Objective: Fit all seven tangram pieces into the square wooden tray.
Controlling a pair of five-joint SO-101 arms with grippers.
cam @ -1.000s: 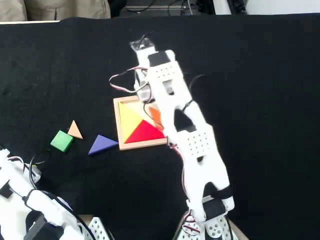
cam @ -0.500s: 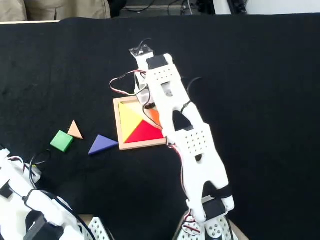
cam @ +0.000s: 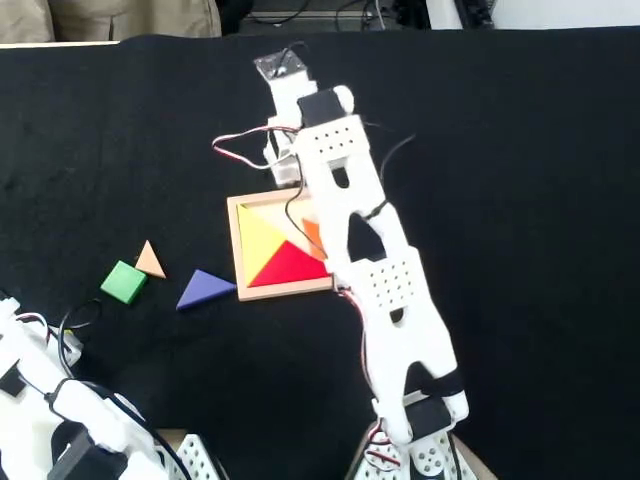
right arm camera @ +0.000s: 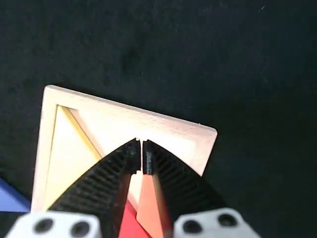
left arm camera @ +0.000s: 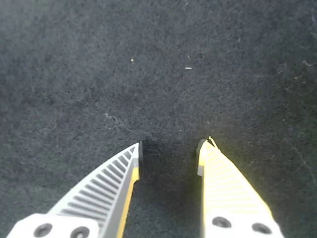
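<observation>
The right hand [right arm camera: 139, 144], pressed together and seemingly empty, hangs over the far rim of the tray [right arm camera: 173, 128], while the loose blue triangle [cam: 205, 289] lies on the bench [cam: 500, 200] beside the tray, on the side of the spread left hand [left arm camera: 170, 148].

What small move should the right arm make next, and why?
Probably swing the right gripper toward the blue triangle: the gripper is shut and empty above the tray, and that loose piece lies nearest the tray.

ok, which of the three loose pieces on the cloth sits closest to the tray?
The blue triangle: its tip almost reaches the wooden tray rim. The green square and small tan triangle lie farther out.
</observation>
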